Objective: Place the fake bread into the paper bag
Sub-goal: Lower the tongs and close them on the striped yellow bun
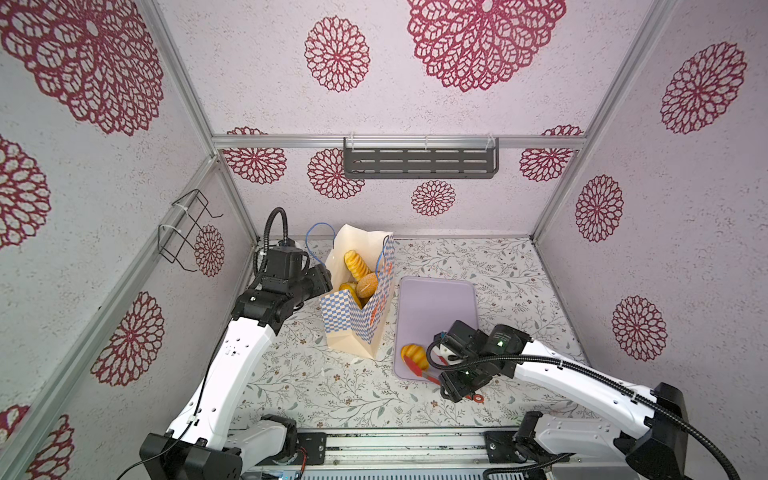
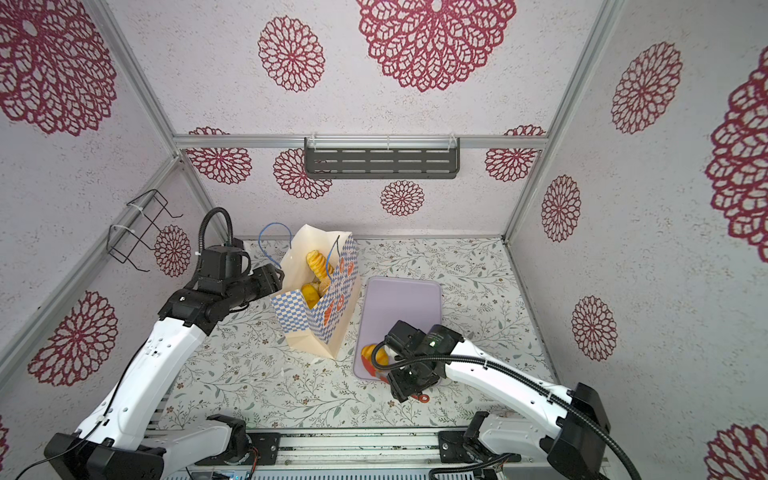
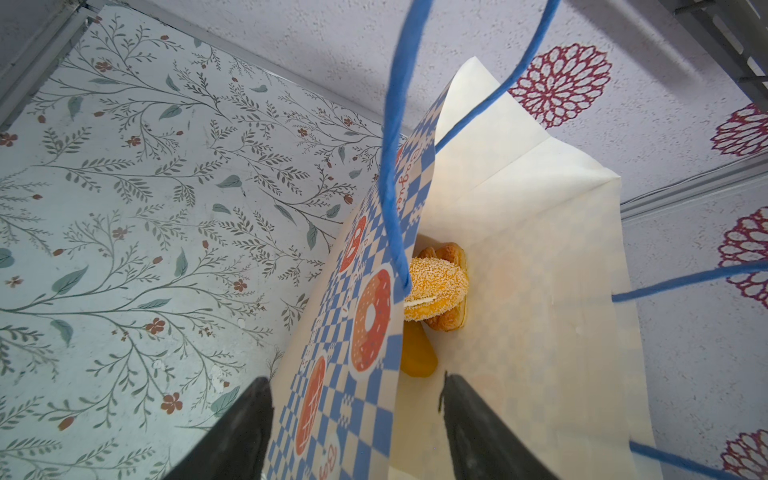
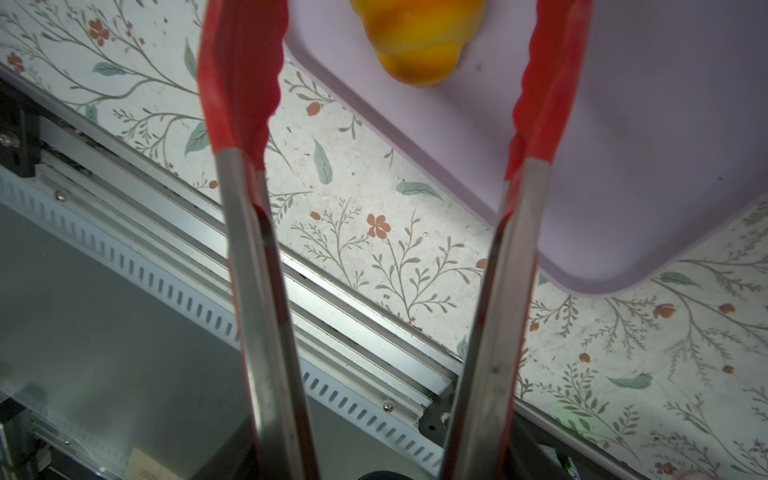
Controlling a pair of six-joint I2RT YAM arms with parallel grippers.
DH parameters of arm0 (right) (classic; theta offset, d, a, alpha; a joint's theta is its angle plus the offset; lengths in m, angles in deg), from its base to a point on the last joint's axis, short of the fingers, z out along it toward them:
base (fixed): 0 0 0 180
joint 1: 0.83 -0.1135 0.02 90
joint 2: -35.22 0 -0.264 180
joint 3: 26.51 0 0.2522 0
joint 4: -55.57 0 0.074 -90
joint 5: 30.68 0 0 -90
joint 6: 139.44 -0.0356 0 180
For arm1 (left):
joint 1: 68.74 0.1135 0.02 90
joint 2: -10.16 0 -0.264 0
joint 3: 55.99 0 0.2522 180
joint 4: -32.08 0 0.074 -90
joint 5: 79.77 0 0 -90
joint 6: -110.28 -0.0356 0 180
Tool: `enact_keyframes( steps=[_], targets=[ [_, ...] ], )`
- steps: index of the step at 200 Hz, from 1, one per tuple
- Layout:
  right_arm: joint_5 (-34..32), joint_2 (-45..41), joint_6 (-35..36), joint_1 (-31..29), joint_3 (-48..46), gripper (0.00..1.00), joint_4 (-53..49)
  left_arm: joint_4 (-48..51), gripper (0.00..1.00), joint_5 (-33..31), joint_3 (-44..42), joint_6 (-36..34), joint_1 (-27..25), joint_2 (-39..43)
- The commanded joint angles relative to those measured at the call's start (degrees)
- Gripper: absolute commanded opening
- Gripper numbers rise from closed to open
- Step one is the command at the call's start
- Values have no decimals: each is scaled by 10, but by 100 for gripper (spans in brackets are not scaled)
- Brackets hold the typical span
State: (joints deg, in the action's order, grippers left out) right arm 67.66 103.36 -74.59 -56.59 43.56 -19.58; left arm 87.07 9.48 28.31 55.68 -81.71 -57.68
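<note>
1. tray (image 1: 436, 307), lilac, flat, rounded corners; lies on the table cover, right of centre in both top views.
2. tongs (image 4: 253, 249), steel arms with red tips; arms spread, tips over the tray's near end.
3. table cover (image 1: 498, 270), pale, leaf-and-flower print.
4. shelf (image 1: 419, 164), dark, slotted; on the back wall.
5. wire rack (image 1: 185, 230), black; tied to the left wall rail.
6. ring (image 1: 481, 398), small, red; the loop at the tongs' rear end.
7. wall panels (image 1: 249, 83), white with crimson rosettes.

Twin high overviews; wrist views seemingly close.
</note>
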Motion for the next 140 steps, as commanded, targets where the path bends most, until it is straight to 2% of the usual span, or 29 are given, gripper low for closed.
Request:
enact_keyframes(
  steps=[1,86,140],
  targets=[
    [-36,4,-5,-8,8,63,-10,-10,69,-3,-5,2,1,8],
    [-62,53,5,-26,18,63,4,-4,69,-8,-8,-1,1,14],
    [-83,70,5,-25,26,56,11,-3,69,-7,-2,-2,1,11]
  ],
)
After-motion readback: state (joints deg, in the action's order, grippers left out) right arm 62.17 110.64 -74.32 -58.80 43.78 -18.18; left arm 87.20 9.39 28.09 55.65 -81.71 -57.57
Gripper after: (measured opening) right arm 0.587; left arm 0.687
